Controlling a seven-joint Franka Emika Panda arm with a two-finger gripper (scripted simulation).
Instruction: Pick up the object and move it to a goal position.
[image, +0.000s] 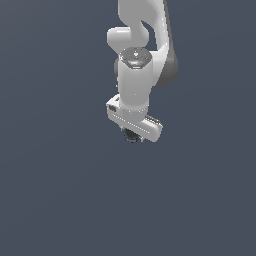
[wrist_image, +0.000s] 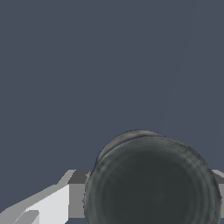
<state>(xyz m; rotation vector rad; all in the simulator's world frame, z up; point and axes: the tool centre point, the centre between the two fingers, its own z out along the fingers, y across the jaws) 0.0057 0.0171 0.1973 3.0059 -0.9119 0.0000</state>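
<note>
The object is a small round can with a dark top (wrist_image: 153, 183). In the wrist view it fills the space between my gripper's (wrist_image: 151, 179) two fingers (wrist_image: 76, 177), which press against its opposite sides. In the exterior view only a dark sliver of the can (image: 131, 137) shows under the white hand, where the gripper (image: 133, 135) points down. The can's label band is hidden. The gripper is shut on the can.
A plain dark grey-blue surface (image: 60, 190) fills both views. The white arm (image: 140, 55) reaches in from the top of the exterior view. No goal marker or other object shows.
</note>
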